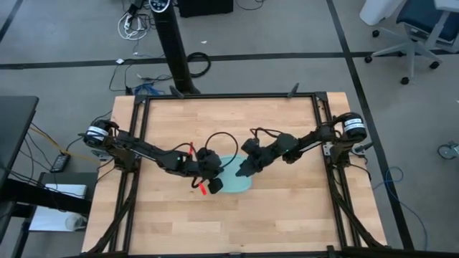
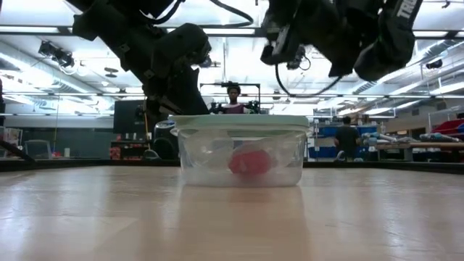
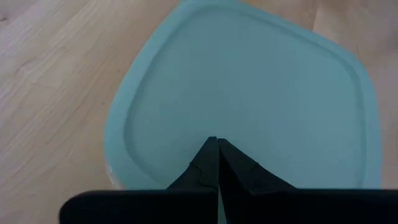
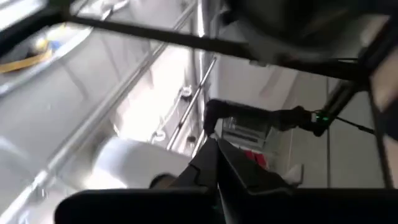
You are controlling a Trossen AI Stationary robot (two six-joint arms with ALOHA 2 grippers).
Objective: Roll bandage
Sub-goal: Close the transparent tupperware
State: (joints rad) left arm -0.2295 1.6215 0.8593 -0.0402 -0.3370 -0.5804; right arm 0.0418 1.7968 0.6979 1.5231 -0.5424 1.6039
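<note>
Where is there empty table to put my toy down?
Bare wood runs along the near edge of the table, in front of the container, and along the far side by the frame. The middle is crowded: the left gripper and right gripper, both shut, hang over the container's lid.

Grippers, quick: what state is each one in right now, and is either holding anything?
Left gripper: jaws shut, empty, above the container lid.
Right gripper: jaws shut, holding nothing visible, raised over the table.
</note>
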